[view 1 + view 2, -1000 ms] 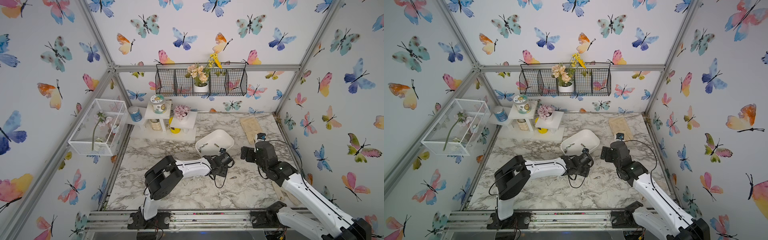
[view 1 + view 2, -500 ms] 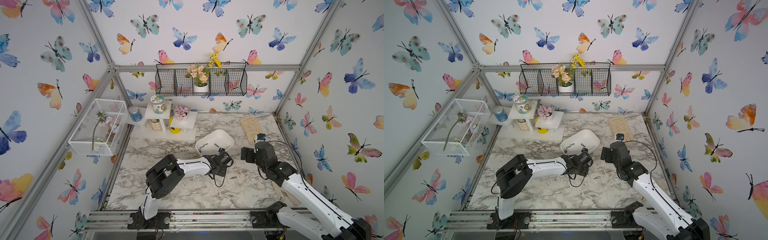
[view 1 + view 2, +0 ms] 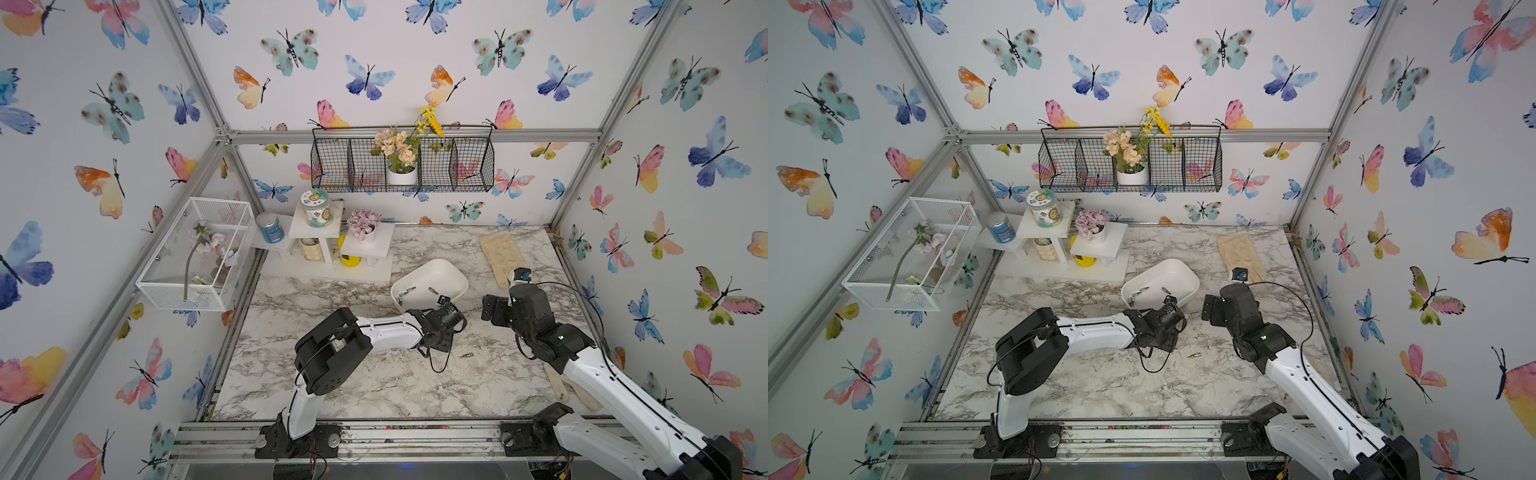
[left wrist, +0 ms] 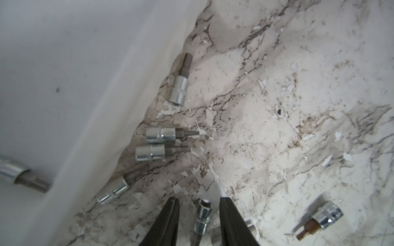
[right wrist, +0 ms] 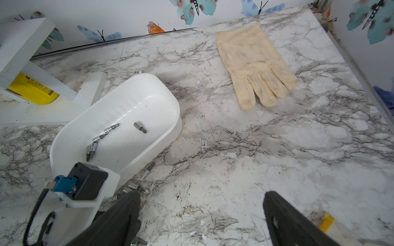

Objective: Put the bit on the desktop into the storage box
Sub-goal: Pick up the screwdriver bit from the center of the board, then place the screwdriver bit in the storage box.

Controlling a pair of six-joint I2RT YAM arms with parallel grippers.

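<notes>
The left gripper (image 4: 198, 201) stands with jaws apart, straddling a bit (image 4: 203, 216) that lies on the desktop (image 4: 277, 95), its long axis running lengthwise between them, not yet pinched. The storage box (image 4: 64, 74) sits just beside. The right gripper (image 5: 200, 193), jaws wide apart, is farther off.

Marble desktop (image 3: 374, 386): storage box (image 3: 457, 276), loose bits (image 4: 161, 134), glove (image 5: 251, 61), white stand (image 3: 326, 272).

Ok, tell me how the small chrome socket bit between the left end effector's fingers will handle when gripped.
The small chrome socket bit looks like solid steel, so probably rigid and heavy for its size. Its round polished barrel may slip when squeezed or roll on the marble-patterned desktop if nudged.
</notes>
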